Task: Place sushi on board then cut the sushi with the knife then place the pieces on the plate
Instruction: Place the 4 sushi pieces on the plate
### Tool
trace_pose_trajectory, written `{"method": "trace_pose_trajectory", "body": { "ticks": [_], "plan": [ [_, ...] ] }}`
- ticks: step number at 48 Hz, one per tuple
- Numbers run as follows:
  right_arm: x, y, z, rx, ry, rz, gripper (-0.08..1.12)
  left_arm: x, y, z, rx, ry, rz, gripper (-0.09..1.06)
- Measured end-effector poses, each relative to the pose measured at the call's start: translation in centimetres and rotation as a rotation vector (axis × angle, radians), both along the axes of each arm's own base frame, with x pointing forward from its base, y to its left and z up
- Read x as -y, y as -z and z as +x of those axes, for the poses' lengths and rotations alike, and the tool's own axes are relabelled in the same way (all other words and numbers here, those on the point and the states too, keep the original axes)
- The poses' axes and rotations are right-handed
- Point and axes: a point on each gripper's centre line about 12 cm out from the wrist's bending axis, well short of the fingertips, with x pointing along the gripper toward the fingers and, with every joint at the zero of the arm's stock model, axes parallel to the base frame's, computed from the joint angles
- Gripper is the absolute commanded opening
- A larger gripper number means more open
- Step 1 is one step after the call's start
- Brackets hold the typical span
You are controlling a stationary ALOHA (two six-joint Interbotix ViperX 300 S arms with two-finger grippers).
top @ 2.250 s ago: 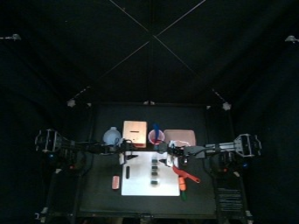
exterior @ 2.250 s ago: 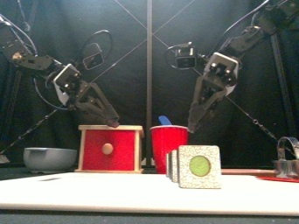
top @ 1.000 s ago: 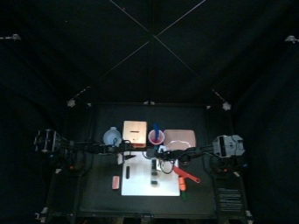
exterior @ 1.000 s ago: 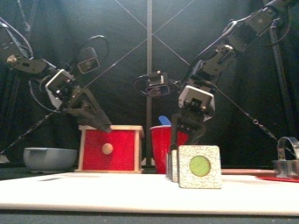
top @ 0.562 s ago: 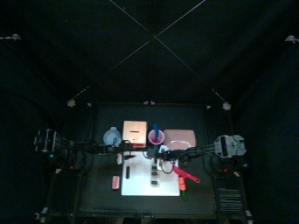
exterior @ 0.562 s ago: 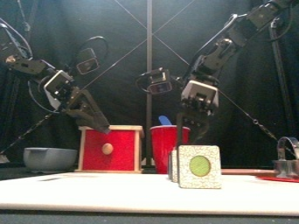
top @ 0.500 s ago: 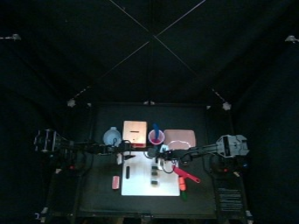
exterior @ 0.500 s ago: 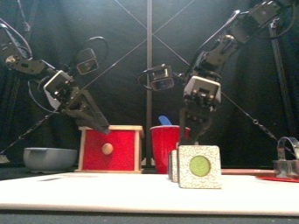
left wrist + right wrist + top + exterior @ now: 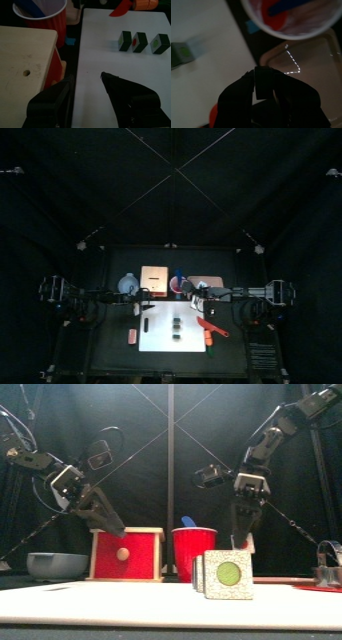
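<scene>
Right gripper [image 9: 241, 540], now back toward pink tray [image 9: 302, 59], clenched on sushi piece [image 9: 261, 84] (left gripper [image 9: 83, 81] released)

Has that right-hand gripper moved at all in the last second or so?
Yes. In the front view, the right gripper has shifted right, away from the red cup, whose right rim it hung beside a second ago.

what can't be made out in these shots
Rear sushi pieces: front view, the front sushi piece covers all but an edge.
Dark block in the right gripper: right wrist view, too dark to identify.
Blue knife: front view, red cup hides all but its tip.
</scene>
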Motion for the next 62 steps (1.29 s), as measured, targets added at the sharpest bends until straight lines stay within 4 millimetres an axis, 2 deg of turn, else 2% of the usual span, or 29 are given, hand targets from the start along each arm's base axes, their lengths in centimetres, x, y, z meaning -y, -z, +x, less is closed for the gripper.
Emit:
{"method": "trace_pose_trajectory", "body": {
  "ticks": [12, 30, 38, 44, 47, 54, 62],
  "plan": [
    [4.0, 1.7, -1.7, 0.013, 0.145, 0.021, 0.68, -0.2, 0.1, -0.1, -0.006, -0.006, -0.001, 0.85],
    [6.2, 4.7, -2.2, 0.014, 0.209, 0.028, 0.78, -0.5, 0.1, -0.1, -0.011, -0.017, -0.001, 0.85],
    [6.3, 4.4, -2.4, 0.015, 0.211, 0.024, 0.78, -0.5, 0.2, -0.2, -0.018, -0.019, -0.002, 0.85],
    [6.2, 2.6, -2.5, 0.049, 0.208, 0.009, 0.78, -0.5, 0.2, -0.2, -0.020, -0.019, -0.003, 0.85],
    [5.9, 1.7, -2.4, 0.072, 0.205, 0.005, 0.79, -0.5, 0.2, -0.2, -0.020, -0.019, -0.003, 0.85],
    [3.9, -0.5, -1.3, 0.137, 0.137, -0.008, 0.78, -0.6, 0.2, -0.2, -0.018, -0.021, -0.003, 0.85],
    [-2.1, -2.0, 1.8, 0.200, -0.090, -0.031, 0.78, -0.6, 0.2, -0.2, -0.019, -0.022, -0.005, 0.85]
  ]
}}
